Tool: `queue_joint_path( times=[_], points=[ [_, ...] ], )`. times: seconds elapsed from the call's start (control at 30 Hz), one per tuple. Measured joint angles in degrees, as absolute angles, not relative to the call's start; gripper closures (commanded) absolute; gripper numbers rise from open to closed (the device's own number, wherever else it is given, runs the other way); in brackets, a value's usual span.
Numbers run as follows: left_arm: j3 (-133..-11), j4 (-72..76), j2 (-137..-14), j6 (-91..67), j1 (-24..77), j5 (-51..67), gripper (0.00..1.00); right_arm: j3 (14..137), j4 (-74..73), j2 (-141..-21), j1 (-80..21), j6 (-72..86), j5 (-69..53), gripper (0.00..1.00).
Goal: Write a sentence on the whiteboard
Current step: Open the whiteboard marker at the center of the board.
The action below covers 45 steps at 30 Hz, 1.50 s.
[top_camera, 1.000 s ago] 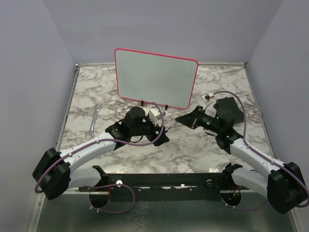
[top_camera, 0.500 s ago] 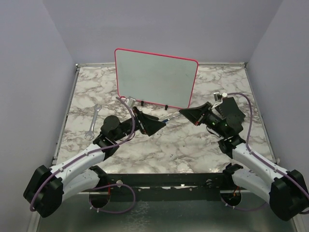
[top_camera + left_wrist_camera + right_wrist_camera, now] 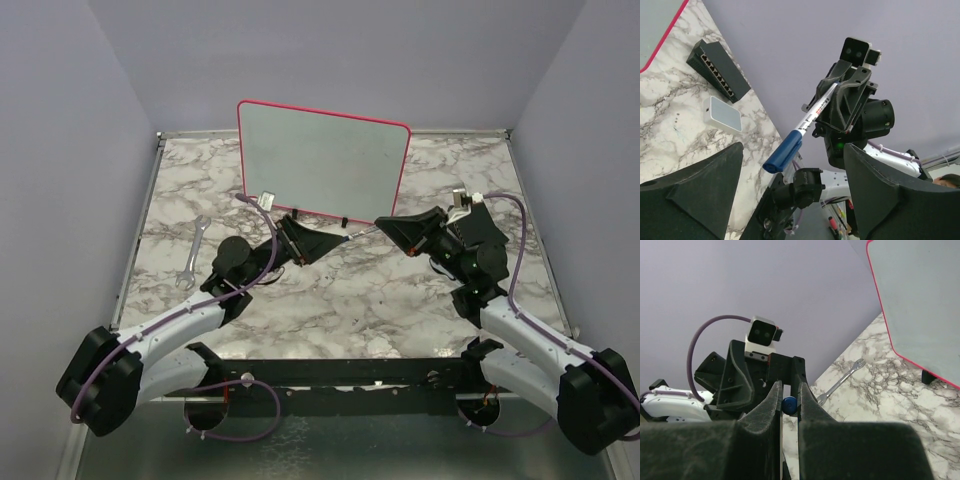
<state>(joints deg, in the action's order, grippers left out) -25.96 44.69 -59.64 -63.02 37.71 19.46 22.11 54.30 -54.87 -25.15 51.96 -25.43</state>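
Left wrist, marker (image 3: 805, 124) ahead, whiteboard (image 3: 652, 20), black switch (image 3: 718, 70), grey pad (image 3: 722, 115)

The marble-patterned desk (image 3: 400, 300) carries the whiteboard (image 3: 320, 160) upright on black feet at the far middle, a wrench (image 3: 192, 252) on the left, and a black box (image 3: 717, 70) just beside a small grey pad (image 3: 722, 114) on the right

Wrench (image 3: 193, 252) left of whiteboard (image 3: 320, 160)
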Motion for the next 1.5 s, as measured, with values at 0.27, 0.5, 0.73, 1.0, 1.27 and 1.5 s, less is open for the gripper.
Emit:
queue_joint_path(
  times=[0.27, 0.5, 0.73, 1.0, 1.27, 1.5],
  points=[
    [-26.7, 47.8, -63.1, -67.3, 37.7, 21.5, 0.49, 22.1, 58.3, -56.6, -25.1, 52.8, -25.6, 0.99],
    [-25.8, 55.7, -65.9, -72.3, 37.6, 21.6, 0.54, 22.2, 61.4, -57.4, -25.1, 54.4, -26.3, 0.99],
    [-25.6, 60.1, -67.9, -75.2, 37.6, 21.8, 0.74, 22.2, 62.7, -57.4, -25.1, 55.2, -26.6, 0.99],
    [-25.5, 62.8, -68.3, -77.1, 37.6, 22.0, 1.00, 22.2, 63.4, -57.3, -25.1, 55.9, -26.6, 0.55],
    [-24.6, 63.4, -68.4, -76.5, 35.8, 24.7, 1.00, 22.3, 51.4, -53.3, -25.2, 51.9, -26.8, 0.10],
    [-24.9, 59.5, -68.7, -71.6, 30.4, 35.0, 1.00, 28.5, 32.4, -48.2, -20.5, 45.6, -32.8, 0.08]
  ],
)
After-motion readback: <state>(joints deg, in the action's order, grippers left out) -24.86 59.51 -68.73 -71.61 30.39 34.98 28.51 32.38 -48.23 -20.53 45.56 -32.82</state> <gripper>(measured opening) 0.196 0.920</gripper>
